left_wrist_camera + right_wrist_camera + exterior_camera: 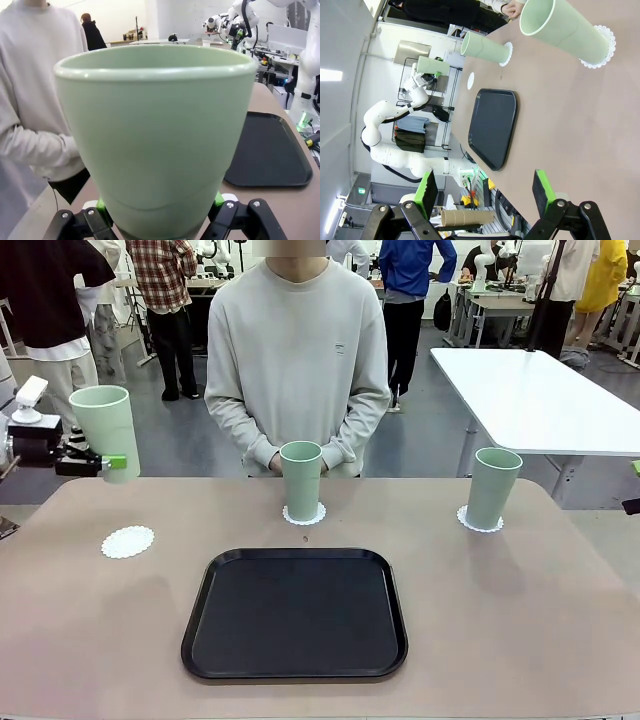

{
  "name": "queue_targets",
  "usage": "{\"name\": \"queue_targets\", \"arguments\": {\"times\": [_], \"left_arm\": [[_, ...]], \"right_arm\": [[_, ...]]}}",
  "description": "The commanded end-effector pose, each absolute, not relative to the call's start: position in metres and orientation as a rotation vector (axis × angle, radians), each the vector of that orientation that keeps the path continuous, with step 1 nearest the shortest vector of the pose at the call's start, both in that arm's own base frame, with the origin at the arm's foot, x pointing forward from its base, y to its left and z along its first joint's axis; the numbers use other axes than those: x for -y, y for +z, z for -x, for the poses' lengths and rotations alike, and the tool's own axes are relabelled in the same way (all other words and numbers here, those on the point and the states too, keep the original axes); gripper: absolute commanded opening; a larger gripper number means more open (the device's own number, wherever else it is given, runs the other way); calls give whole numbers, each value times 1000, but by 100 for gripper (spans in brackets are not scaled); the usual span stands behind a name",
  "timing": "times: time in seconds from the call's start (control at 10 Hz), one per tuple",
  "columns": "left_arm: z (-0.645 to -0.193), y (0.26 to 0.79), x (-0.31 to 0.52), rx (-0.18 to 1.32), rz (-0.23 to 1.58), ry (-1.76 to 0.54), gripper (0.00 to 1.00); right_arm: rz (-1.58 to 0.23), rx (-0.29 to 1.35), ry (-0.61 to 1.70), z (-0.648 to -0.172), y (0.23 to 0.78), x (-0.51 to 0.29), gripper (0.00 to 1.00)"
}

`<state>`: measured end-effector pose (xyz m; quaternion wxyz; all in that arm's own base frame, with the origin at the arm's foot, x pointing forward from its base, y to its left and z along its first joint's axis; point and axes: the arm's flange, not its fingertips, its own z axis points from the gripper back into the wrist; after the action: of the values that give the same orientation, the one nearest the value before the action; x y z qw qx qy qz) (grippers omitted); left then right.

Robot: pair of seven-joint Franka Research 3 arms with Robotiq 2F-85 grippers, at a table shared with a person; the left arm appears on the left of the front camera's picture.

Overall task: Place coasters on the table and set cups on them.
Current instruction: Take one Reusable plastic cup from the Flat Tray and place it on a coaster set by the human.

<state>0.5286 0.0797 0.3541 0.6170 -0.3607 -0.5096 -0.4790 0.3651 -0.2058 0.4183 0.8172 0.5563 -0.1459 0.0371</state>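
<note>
The left claw (112, 462) held the last cup (104, 430) aloft; next, probably lowering onto the bare coaster (128, 541). The right claw (485, 192) gaped empty.

Matte plastic cups (301, 479), lacy seemingly paper coasters (128, 541), semi-gloss black tray (295, 613).

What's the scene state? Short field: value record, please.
left gripper: shut on held cup, raised above the table's left edge
right gripper: open, holding nothing
middle cup: upright on middle coaster
right cup: upright on right coaster
left coaster: bare, no cup yet
tray: black, nothing on it
table: beige
person: far side, hands together
</note>
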Motion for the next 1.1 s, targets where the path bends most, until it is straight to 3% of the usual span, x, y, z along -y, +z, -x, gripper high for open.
{"name": "queue_targets", "arguments": {"times": [0.0,0.3,0.9,1.0], "left_arm": [[-520,345,-96,1153,851,-1106,81],[-503,336,-92,1141,903,-1088,81],[-515,328,-98,1121,870,-1078,81],[-510,331,-89,1149,926,-1191,81]], "right_arm": [[-1186,309,69,-366,419,205,100],[-1186,309,69,-366,419,205,100],[-1186,309,69,-366,419,205,100],[-1186,309,69,-366,419,205,100]]}}
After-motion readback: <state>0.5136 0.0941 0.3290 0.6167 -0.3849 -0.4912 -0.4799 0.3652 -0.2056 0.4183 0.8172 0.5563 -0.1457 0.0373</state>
